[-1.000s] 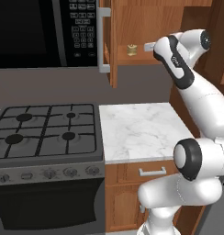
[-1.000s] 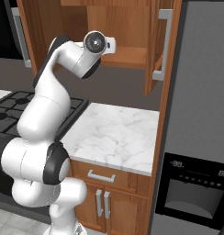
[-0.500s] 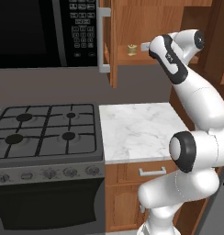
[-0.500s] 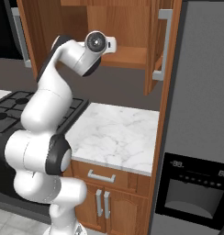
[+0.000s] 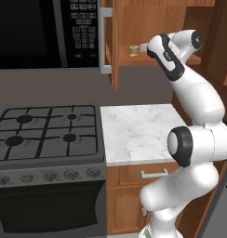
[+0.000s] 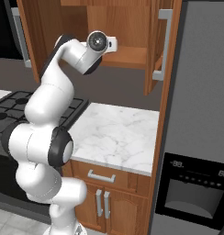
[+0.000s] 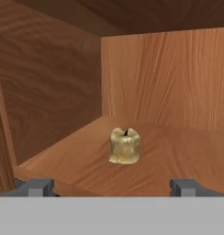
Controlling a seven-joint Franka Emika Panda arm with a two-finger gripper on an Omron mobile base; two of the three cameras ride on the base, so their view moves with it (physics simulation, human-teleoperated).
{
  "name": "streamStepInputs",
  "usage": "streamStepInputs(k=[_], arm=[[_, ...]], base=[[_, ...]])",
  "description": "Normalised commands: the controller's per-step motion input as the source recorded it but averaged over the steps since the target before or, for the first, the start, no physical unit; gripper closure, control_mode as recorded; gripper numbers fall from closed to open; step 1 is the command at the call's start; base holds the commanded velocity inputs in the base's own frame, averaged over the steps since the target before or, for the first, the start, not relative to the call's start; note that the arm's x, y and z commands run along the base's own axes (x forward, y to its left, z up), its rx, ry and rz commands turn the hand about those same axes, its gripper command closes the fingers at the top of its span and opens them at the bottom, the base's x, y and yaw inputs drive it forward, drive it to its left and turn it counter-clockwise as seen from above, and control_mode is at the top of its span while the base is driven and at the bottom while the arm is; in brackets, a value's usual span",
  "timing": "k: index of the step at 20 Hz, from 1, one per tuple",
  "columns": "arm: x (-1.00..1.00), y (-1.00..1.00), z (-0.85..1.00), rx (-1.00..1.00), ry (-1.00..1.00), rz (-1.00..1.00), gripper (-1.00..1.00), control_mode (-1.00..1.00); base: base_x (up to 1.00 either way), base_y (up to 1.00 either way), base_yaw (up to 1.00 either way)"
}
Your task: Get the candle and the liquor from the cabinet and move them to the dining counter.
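Note:
The candle point(image 7: 125, 146), a small tan-gold stub, stands upright on the wooden shelf of the open cabinet point(image 7: 77, 167), straight ahead of my gripper point(image 7: 111, 188). Both fingertips point(image 7: 35, 187) stand wide apart and hold nothing, a short way before the shelf edge. From the left base view the candle point(image 5: 133, 49) sits near the cabinet point(image 5: 148, 21) shelf's left end, with the gripper point(image 5: 144, 46) just to its right at the same height. In the right base view the hand reaches the gripper point(image 6: 114, 43) into the cabinet point(image 6: 127, 57). The liquor and the dining counter are out of view.
The cabinet's open doors point(image 5: 110, 42) point(image 6: 159, 46) flank the arm on both sides. A black microwave point(image 5: 41, 32) hangs to the left over a gas stove point(image 5: 45, 135). A small marble slab point(image 5: 138, 132) lies below the cabinet. A tall grey appliance wall point(image 6: 201, 114) stands at the right.
The hand has moved a little closer to the candle, further into the cabinet. The jaws have stayed open and the candle has not moved.

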Motion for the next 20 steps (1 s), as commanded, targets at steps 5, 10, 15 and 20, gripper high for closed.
streamStepInputs(k=[5,10,15,20], arm=[[0.26,0.0,-0.09,0.0,0.0,0.0,-1.0,-1.0],[0.29,0.0,-0.11,0.0,0.0,0.0,-1.0,-1.0],[0.28,0.0,-0.04,0.0,0.0,0.0,-1.0,-1.0],[0.23,0.0,0.0,0.0,0.0,0.0,-1.0,-1.0]], base=[[0.0,0.0,0.0],[0.0,0.0,0.0],[0.0,0.0,0.0],[0.0,0.0,0.0]])
